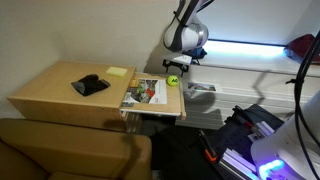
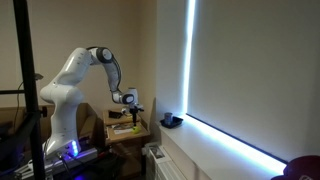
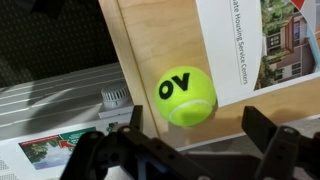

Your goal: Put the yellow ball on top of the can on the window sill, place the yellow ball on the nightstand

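Note:
The yellow tennis ball (image 3: 186, 96) lies on the light wood nightstand (image 3: 140, 50), at its edge next to a brochure (image 3: 270, 40). It also shows in an exterior view (image 1: 172, 82), at the nightstand's (image 1: 60, 95) corner nearest the window. My gripper (image 3: 200, 125) is open just above the ball, its fingers spread wider than the ball and not touching it. The gripper shows in both exterior views (image 1: 180, 64) (image 2: 133, 103). A small dark object (image 2: 172, 121), possibly the can, stands on the window sill (image 2: 210, 135).
A black object (image 1: 90, 85), a yellow note pad (image 1: 117, 72) and a magazine (image 1: 146, 92) lie on the nightstand. A white radiator (image 3: 60, 95) sits beside it under the sill. A red item (image 1: 300, 45) is at the far window end.

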Controlling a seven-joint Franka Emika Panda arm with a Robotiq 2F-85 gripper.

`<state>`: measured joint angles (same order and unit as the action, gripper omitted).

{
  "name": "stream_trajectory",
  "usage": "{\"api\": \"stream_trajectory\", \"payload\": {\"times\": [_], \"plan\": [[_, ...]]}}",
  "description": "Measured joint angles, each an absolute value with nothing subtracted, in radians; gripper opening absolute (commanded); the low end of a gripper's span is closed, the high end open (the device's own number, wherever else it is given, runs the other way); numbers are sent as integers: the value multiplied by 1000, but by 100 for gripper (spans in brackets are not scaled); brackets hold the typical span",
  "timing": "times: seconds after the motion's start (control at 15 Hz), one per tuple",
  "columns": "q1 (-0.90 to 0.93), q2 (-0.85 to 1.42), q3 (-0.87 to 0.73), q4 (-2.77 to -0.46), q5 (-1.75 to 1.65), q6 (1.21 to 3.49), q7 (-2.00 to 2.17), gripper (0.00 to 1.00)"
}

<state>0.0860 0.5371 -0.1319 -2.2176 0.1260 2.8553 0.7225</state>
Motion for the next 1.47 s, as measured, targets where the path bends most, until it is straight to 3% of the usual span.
{"api": "stream_trajectory", "payload": {"times": [1.47], "plan": [[83,715,-149,-2059,188,2799,727,100]]}}
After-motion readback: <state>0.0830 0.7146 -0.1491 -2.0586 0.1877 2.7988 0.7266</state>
